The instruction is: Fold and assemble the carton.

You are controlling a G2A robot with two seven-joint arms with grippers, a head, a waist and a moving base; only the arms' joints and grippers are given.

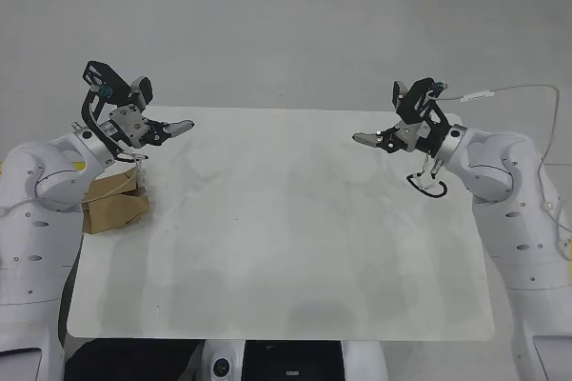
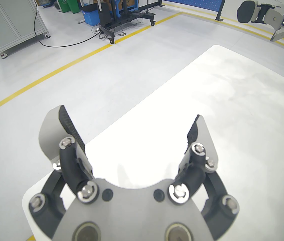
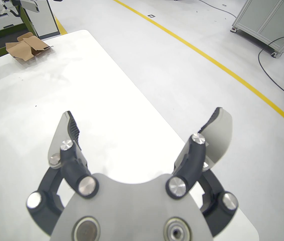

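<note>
A brown cardboard carton (image 1: 114, 202) lies at the table's left edge, partly under the left arm, its flaps loose and open; it also shows far off in the right wrist view as the carton (image 3: 27, 47). My left gripper (image 1: 176, 128) hovers over the table's far left corner, open and empty, seen up close as the left gripper (image 2: 129, 124). My right gripper (image 1: 366, 139) hangs over the far right part of the table, open with nothing between its fingers, up close as the right gripper (image 3: 144, 121). Both are well apart from the carton.
The white table (image 1: 286, 248) spreads between the arms. A black cable loop (image 1: 426, 183) hangs by the right wrist. Beyond the table's far edge lies grey floor with a yellow line (image 2: 56, 70).
</note>
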